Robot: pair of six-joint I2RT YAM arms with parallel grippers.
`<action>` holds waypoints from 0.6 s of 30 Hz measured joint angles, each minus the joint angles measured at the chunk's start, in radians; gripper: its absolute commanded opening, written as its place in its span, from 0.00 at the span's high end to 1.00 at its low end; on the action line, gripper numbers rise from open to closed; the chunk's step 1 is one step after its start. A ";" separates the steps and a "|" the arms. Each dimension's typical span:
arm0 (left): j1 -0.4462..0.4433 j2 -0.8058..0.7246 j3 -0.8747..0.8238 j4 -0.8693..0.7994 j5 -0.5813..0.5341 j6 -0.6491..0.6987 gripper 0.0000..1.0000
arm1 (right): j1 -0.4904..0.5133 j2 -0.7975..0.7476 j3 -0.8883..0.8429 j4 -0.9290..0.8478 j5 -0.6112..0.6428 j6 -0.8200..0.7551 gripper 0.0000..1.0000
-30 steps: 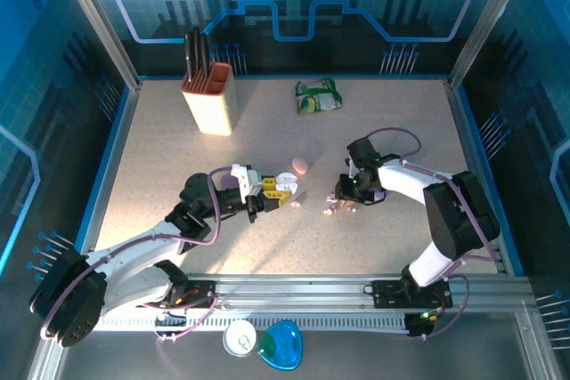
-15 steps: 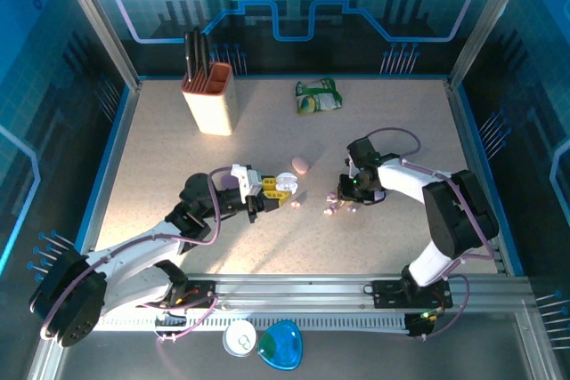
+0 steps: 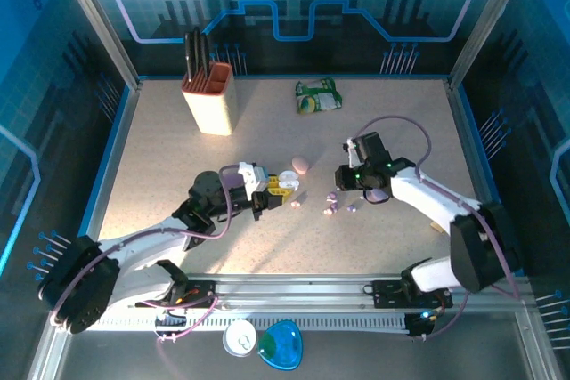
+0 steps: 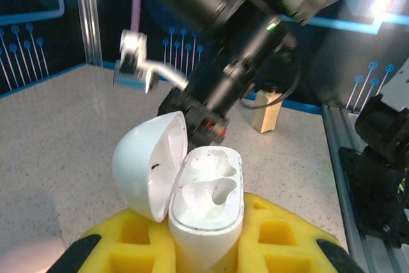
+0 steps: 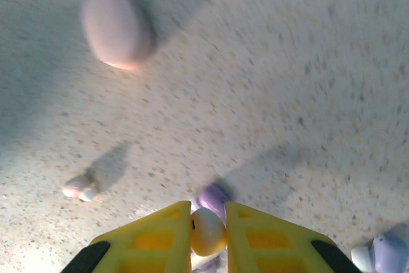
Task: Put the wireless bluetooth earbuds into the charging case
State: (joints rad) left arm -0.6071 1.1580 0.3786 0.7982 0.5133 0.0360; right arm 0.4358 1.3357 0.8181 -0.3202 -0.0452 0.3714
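In the left wrist view, a white charging case (image 4: 208, 199) stands open between my left gripper's (image 4: 204, 250) yellow fingers, lid (image 4: 146, 169) swung left, both sockets empty. From the top, that case (image 3: 285, 186) is held well above the table by the left gripper (image 3: 270, 193). My right gripper (image 5: 208, 214) is closing on a small white earbud (image 5: 208, 233), lifted over a lilac earbud (image 5: 214, 197). From the top, the right gripper (image 3: 342, 178) hangs over several loose earbuds (image 3: 329, 196). A pale pink earbud (image 5: 79, 187) lies apart on the left.
A pink pebble-shaped case (image 3: 301, 165) lies shut between the arms. A knife block (image 3: 209, 97) and a green packet (image 3: 318, 95) stand at the back. A lilac-and-white earbud (image 5: 383, 250) lies at the lower right of the right wrist view.
The right gripper narrowed around the white earbud and rose from the pile, its arm swinging outward. The left arm shifted slightly right with the case.
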 measured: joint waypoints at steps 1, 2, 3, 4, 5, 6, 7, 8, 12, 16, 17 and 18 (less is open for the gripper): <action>0.000 0.009 0.000 0.001 -0.004 0.000 1.00 | 0.020 -0.031 -0.007 0.014 0.012 -0.021 0.82; 0.000 0.020 0.000 0.001 -0.009 -0.001 1.00 | 0.042 -0.066 -0.014 0.035 0.021 -0.047 0.82; 0.000 0.029 0.000 0.002 -0.013 -0.003 1.00 | 0.067 -0.105 -0.020 0.058 0.031 -0.077 0.82; 0.000 0.036 0.000 0.002 -0.016 -0.003 1.00 | 0.083 -0.130 -0.021 0.069 0.036 -0.097 0.82; 0.000 0.044 0.000 0.004 -0.020 -0.004 1.00 | 0.097 -0.157 -0.021 0.086 0.039 -0.117 0.83; 0.000 0.053 0.000 0.006 -0.021 -0.004 1.00 | 0.107 -0.183 -0.021 0.106 0.038 -0.138 0.83; 0.000 0.063 0.000 0.009 -0.022 -0.005 1.00 | 0.115 -0.203 -0.021 0.120 0.038 -0.155 0.83; 0.000 0.069 0.002 0.010 -0.024 -0.007 1.00 | 0.122 -0.219 -0.021 0.131 0.039 -0.169 0.83; 0.000 0.091 0.026 -0.017 -0.039 -0.010 1.00 | 0.170 -0.266 -0.021 0.160 0.025 -0.217 0.84; 0.000 0.093 0.048 -0.031 -0.044 -0.010 1.00 | 0.200 -0.285 -0.012 0.174 -0.016 -0.241 0.85; 0.000 0.093 0.051 -0.034 -0.045 -0.010 1.00 | 0.208 -0.286 -0.010 0.179 -0.026 -0.244 0.85; 0.000 0.095 0.053 -0.035 -0.045 -0.010 1.00 | 0.217 -0.286 -0.007 0.183 -0.039 -0.247 0.85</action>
State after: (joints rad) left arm -0.6071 1.2526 0.4316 0.7635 0.4679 0.0261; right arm 0.6525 1.0500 0.8112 -0.1371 -0.0841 0.1246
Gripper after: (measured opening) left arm 0.172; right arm 0.158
